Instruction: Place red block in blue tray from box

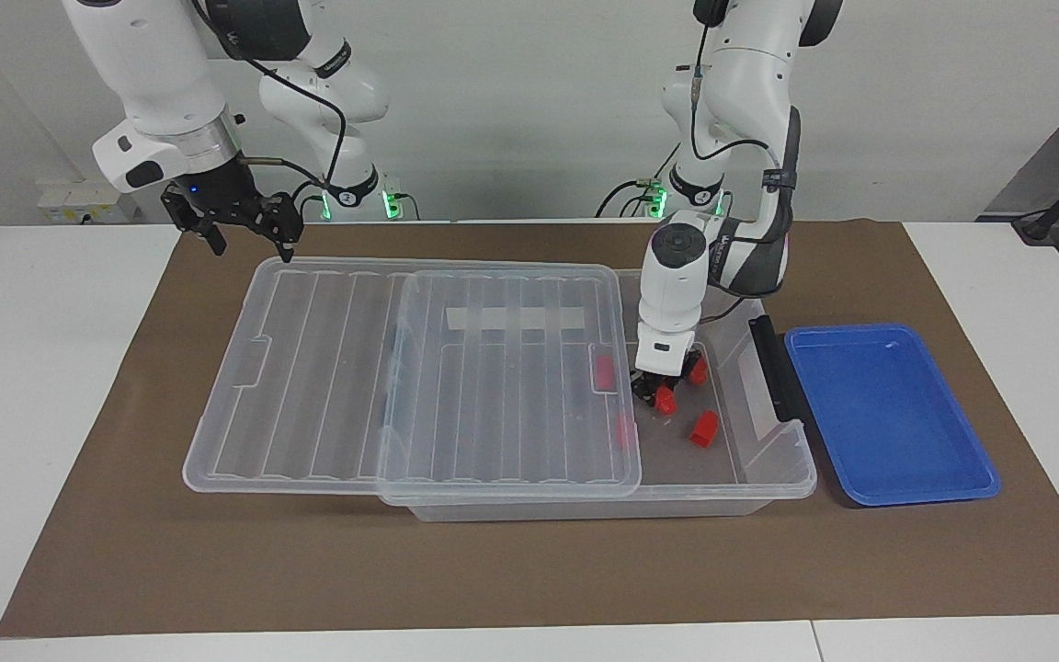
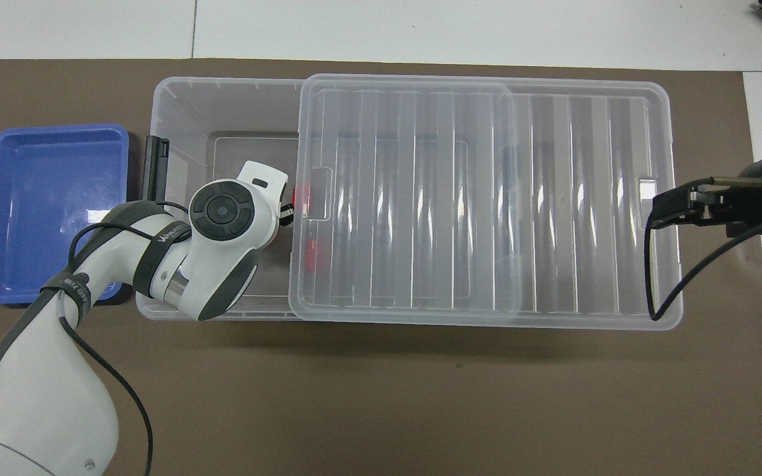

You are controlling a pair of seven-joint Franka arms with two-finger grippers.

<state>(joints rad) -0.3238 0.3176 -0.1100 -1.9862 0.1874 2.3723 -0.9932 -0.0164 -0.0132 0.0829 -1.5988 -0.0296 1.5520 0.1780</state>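
Observation:
The clear box (image 1: 801, 464) (image 2: 176, 99) lies across the mat, its ribbed lid (image 1: 327, 368) (image 2: 553, 198) slid toward the right arm's end, so the end by the blue tray (image 1: 888, 414) (image 2: 50, 198) is uncovered. Several red blocks lie on the box floor; two (image 1: 697, 370) (image 1: 703, 428) are in the uncovered part and two (image 1: 603, 370) (image 1: 623, 430) show through the lid. My left gripper (image 1: 663, 393) reaches down into the uncovered end, shut on a red block (image 1: 666, 401). In the overhead view the left wrist hides that grip. My right gripper (image 1: 252, 248) (image 2: 653, 211) waits open above the lid's end.
A black latch (image 1: 773, 363) (image 2: 155, 165) stands on the box's end wall beside the tray. The tray has nothing in it. A brown mat (image 1: 529, 570) covers the white table, and a strip of light reflects off the lid.

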